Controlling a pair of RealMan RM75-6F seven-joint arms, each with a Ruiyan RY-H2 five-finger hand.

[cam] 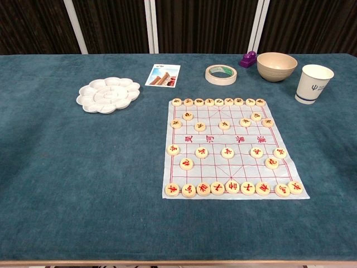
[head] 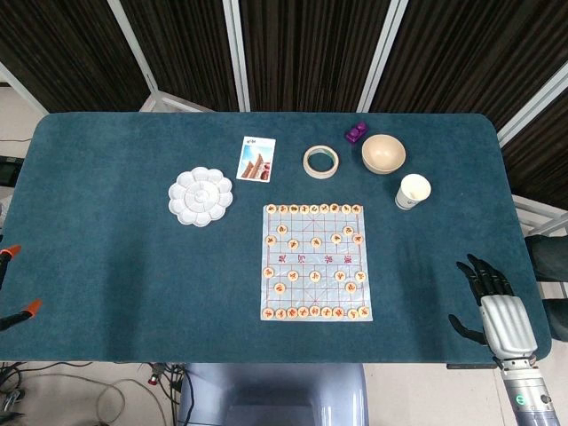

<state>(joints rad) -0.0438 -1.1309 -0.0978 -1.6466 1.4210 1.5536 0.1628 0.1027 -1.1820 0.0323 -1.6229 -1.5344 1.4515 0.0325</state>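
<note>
A Chinese chess board [head: 315,260] [cam: 230,146] printed on a thin sheet lies in the middle of the teal table, with several round wooden pieces [head: 280,313] [cam: 189,190] along its near and far rows and scattered between. My right hand [head: 486,293] hovers over the table's near right corner, well right of the board, fingers spread and holding nothing. It shows only in the head view. My left hand shows only at the left edge of the head view.
Behind the board stand a white flower-shaped palette [head: 201,196] [cam: 107,94], a picture card [head: 256,159] [cam: 163,75], a tape roll [head: 320,161] [cam: 221,74], a small purple object [head: 356,133] [cam: 248,58], a beige bowl [head: 383,153] [cam: 276,66] and a white paper cup [head: 412,191] [cam: 313,84]. My left hand's orange-tipped fingers hover at the left edge.
</note>
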